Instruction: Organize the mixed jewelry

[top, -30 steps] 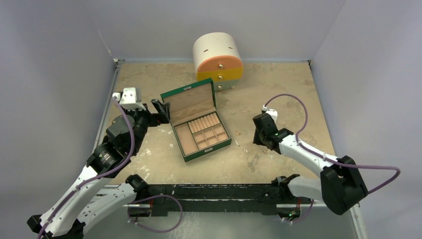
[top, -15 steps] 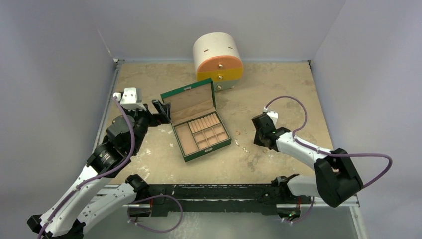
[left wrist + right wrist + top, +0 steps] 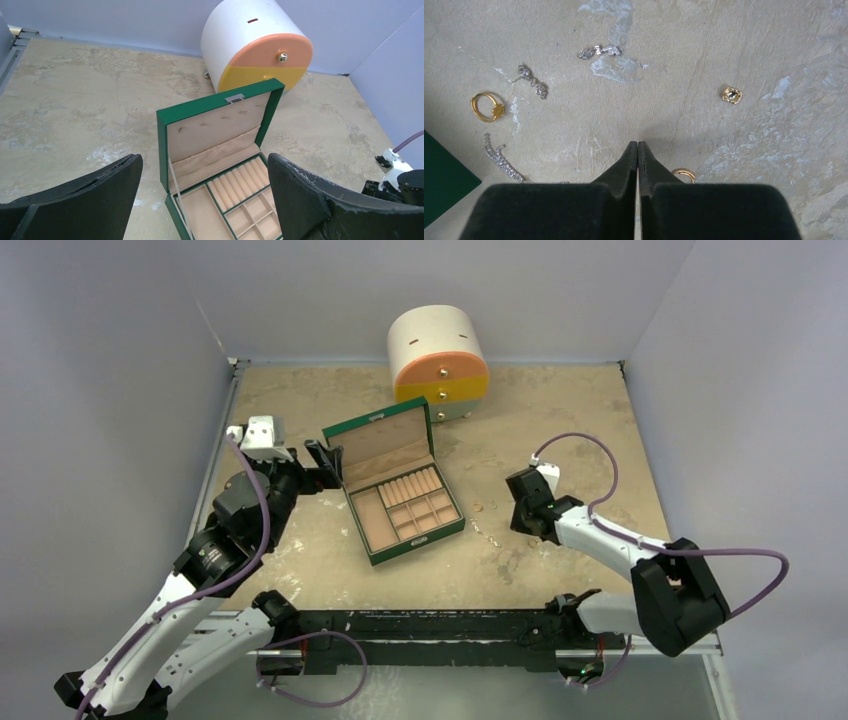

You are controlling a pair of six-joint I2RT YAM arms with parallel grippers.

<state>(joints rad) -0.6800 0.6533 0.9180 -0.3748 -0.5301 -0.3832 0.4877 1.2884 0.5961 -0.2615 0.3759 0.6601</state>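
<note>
- The box (image 3: 380, 448) stands open left of centre, its compartments bare. The left gripper (image 3: 205, 157) hangs just left of it, jaws spread wide and holding nothing. If that arm swings right, we think it could knock the lid shut or shove the box, and a later drop would then miss its compartment.
- The right gripper (image 3: 637, 146) is down at the table (image 3: 560, 420), right of the box. Its tips are pressed together, and we can see nothing between them. We judge the pinch may have caught nothing — lifting now would carry no piece to the box.
- The jewelry (image 3: 485, 508) lies scattered on the table between the box and the right gripper.
- The chain (image 3: 503, 161) lies on the box side, near the box's corner. It is thin and limp, so we expect it to slip from a pinch or drag its neighbours along.
- One ring (image 3: 487, 107) lies flat to the left, well apart from the tips. A second ring (image 3: 684, 173) peeps out just right of them, half hidden. A sideways sweep could flick it off across the table.
- The stud (image 3: 731, 95) is the smallest piece and lies off to the right — easy to overlook on the mottled top.
</note>
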